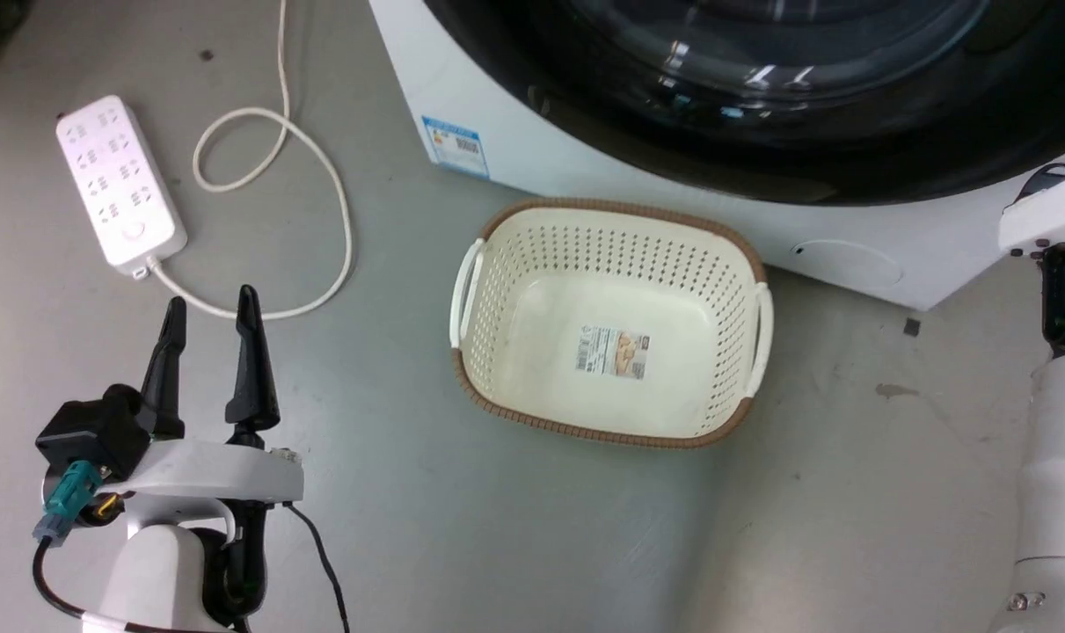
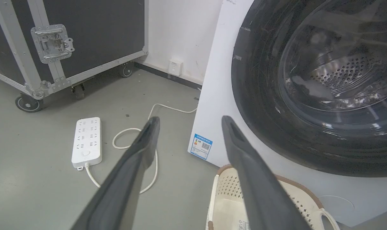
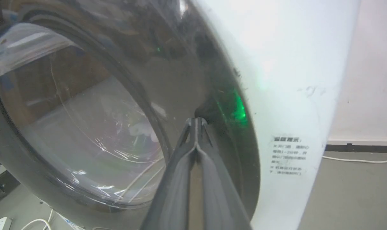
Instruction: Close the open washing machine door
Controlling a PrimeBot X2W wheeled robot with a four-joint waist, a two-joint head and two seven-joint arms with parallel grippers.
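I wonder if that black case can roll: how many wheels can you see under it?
3, under the case: left wheel by its near corner, middle wheel, right wheel by its far corner. More may be hidden behind it.

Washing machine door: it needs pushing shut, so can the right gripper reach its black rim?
Probably yes: the right gripper, shut, has its tips at the black rim of the washing machine door, with nothing between; whether they touch is unclear.

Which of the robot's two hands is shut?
The right hand, its fingers pressed together with the tips at the black rim of the washing machine door. The left hand has its fingers spread apart, over the floor near the power strip.
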